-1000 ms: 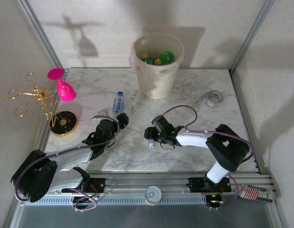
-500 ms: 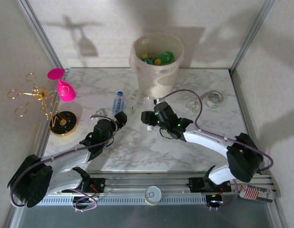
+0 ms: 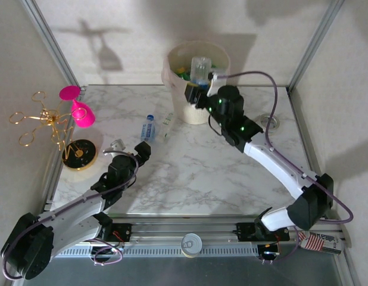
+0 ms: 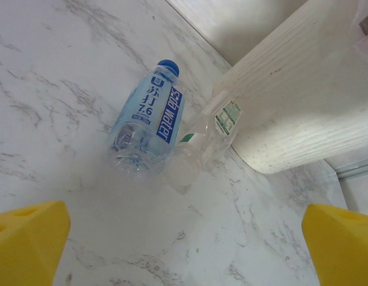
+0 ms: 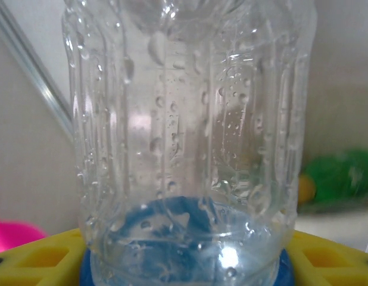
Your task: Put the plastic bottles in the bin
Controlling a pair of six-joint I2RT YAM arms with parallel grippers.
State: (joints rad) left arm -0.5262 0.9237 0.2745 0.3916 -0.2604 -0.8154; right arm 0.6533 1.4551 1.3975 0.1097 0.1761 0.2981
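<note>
We are seeing the right gripper [image 3: 199,84] closing its two yellow fingers [image 5: 35,259] on one clear bottle [image 3: 201,68]. The bottle is sticking up out of the grip, beaded with droplets, with a blue patch showing low between the fingers. In the top view this bottle is hanging over the mouth of the bin [image 3: 202,110], one cream-white bucket at the far edge of the marble table [image 3: 190,173]. Inside the bin, green bottles [image 3: 184,72] with yellow caps are showing past the held one; we cannot count them.

The left gripper [image 3: 130,146] is hovering over the table with its jaws spread wide and holding nothing. Just beyond it two bottles are lying side by side, touching: one blue-labelled bottle [image 4: 145,125] with a blue cap, and one green-labelled bottle [image 4: 205,140], the latter just beside the bin's base.

At the left one pink goblet [image 3: 80,108] is hanging upside down from one gold wire stand [image 3: 41,119].
</note>
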